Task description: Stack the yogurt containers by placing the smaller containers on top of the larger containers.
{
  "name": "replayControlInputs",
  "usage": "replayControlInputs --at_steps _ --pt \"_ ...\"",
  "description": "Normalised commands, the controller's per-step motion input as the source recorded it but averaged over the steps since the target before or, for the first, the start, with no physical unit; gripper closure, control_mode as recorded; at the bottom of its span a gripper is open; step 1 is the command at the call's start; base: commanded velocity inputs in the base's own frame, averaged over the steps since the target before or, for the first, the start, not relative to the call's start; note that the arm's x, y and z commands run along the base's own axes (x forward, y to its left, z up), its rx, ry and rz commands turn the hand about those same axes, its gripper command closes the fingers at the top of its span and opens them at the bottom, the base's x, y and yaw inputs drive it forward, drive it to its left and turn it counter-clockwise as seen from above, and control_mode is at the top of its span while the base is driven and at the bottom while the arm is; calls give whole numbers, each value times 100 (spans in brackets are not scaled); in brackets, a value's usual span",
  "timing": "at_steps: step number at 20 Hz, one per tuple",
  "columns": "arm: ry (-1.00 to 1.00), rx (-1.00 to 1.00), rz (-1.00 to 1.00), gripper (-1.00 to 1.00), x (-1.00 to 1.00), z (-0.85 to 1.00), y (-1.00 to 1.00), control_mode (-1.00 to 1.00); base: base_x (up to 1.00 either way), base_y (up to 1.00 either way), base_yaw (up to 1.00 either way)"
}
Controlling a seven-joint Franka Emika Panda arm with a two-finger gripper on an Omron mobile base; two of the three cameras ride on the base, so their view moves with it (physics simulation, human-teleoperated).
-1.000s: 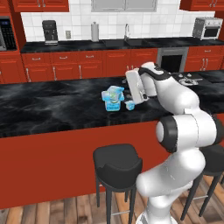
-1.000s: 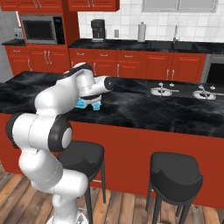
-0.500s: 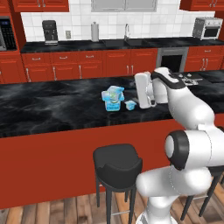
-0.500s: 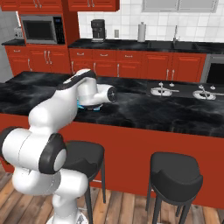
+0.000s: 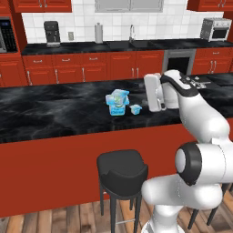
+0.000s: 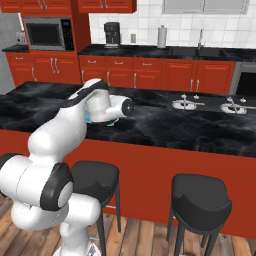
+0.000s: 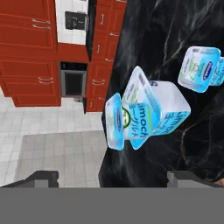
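Claw withdrawn rightward; stacked tubs upright.

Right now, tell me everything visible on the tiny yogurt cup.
The tiny yogurt cup is a small tapered plastic cup, light blue with a pale flat lid bearing a green and dark-blue label. It stands upright on the black marble counter, apart from the stacked pair of tubs beside it. Nothing grips it; the open end effector is off it.

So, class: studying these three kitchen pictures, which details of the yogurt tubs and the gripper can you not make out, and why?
- Right base view: the stacked tubs mostly hidden behind the arm.
- Left base view: tiny cup too small to read its label.
- Hand view: tiny cup cut by the right edge.
- Hand view: gripper fingertips cropped at the bottom.
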Motion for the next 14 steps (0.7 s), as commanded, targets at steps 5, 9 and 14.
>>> replayControlInputs --at_steps 5,9,14 --pt "0 -6 -1 -100 0 7 -16 -100 0 0 0" --pt "7 8 1 -100 -2 -2 -51 -100 0 0 0" --pt "12 19 8 -100 0 0 -45 -100 0 0 0"
